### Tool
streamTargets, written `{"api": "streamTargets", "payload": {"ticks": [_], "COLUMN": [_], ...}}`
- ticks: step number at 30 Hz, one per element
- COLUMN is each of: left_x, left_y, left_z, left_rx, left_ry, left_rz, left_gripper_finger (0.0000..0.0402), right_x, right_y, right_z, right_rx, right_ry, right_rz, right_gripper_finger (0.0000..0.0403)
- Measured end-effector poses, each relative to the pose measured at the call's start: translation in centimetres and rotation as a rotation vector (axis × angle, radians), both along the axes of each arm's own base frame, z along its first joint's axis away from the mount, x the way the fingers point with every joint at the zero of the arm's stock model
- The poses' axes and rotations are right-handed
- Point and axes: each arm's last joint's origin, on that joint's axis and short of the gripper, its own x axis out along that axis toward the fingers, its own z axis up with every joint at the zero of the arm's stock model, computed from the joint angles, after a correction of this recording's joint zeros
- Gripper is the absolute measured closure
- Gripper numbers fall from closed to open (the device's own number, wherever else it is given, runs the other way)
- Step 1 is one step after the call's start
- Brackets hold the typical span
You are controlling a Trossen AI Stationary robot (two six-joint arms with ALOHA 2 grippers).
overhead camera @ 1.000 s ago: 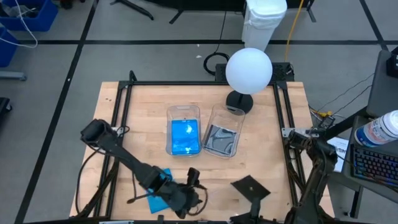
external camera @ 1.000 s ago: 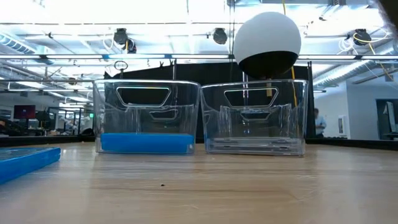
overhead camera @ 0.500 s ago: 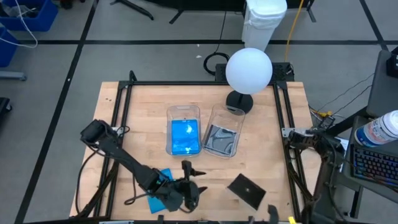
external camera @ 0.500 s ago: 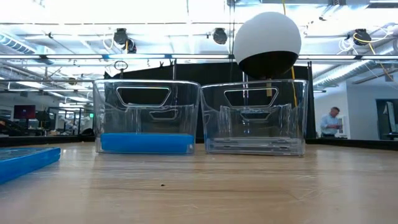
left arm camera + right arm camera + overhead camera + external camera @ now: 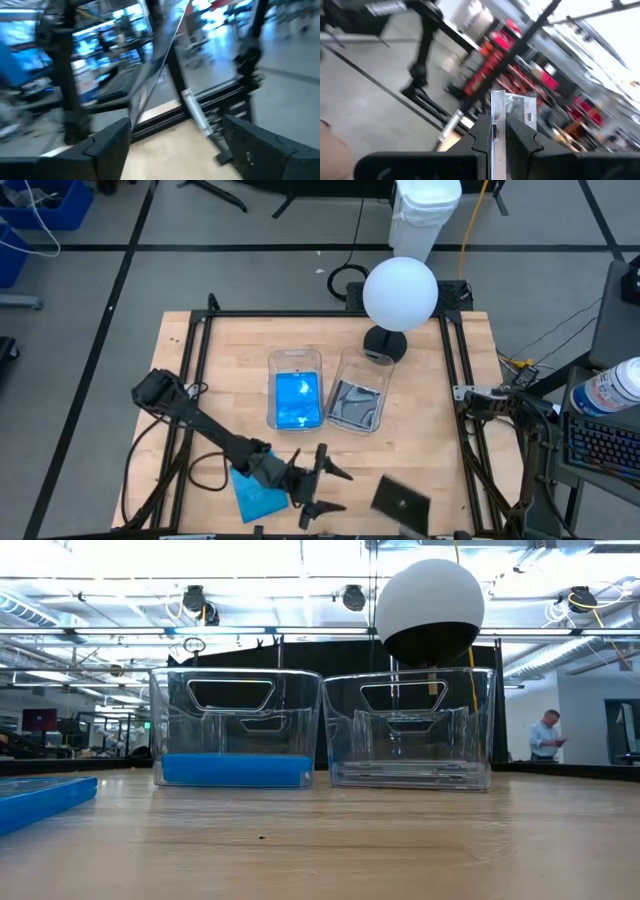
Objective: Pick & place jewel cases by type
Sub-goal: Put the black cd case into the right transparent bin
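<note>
A bright blue jewel case [image 5: 255,496] lies flat on the table near its near edge, and shows at the left in the low view [image 5: 40,800]. My left gripper [image 5: 335,490] hovers to the right of it, open and empty; its fingers [image 5: 107,147] frame bare tabletop and the black frame, with the room behind. A dark grey jewel case [image 5: 400,500] hangs near the table's near edge, held by my right gripper [image 5: 499,132], which the high view cuts off. Two clear tubs stand mid-table: the left one [image 5: 296,388] holds blue cases, the right one [image 5: 358,392] grey ones. My right gripper pinches the clear-and-grey jewel case between its two fingers [image 5: 481,136], by one edge [image 5: 495,131]. The case stands edge-on in the gap and sticks out past the fingertips. It appears lifted clear of the table.
A white sphere [image 5: 400,293] on a black stand sits at the table's far edge behind the tubs. A black frame [image 5: 200,350] borders the tabletop. Bare wood lies between the tubs and the near edge [image 5: 330,840]. A person [image 5: 546,735] stands far off in the room.
My left gripper has swung from over the blue case toward the table's right and turned; the blue case stays flat on the table. The dark grey case in my right gripper has turned about and shifted toward the near edge.
</note>
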Motion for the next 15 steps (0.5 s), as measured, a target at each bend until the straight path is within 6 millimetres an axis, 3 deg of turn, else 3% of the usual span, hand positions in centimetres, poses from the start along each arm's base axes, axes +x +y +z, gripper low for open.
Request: {"api": "streamTargets", "payload": {"ticks": [5, 10, 15], "left_x": [0.8, 0.6, 0.4], "left_y": [1.0, 0.8, 0.5], "left_z": [0.1, 0.1, 0.1], "left_rx": [-0.081, -0.079, -0.034], "left_ry": [0.018, 0.020, 0.000], "left_rz": [-0.162, -0.243, -0.104], "left_gripper_finger": [0.0045, 0.0026, 0.0025], "right_x": [1.0, 2.5, 4.0], "right_y": [-0.1, -0.6, -1.1], "right_z": [0.1, -0.5, -0.9], "right_rx": [0.023, -0.010, -0.032], "right_ry": [-0.007, -0.041, -0.113], "right_rz": [0.090, 0.061, 0.071], "right_gripper_finger": [0.0374, 0.0374, 0.0374]}}
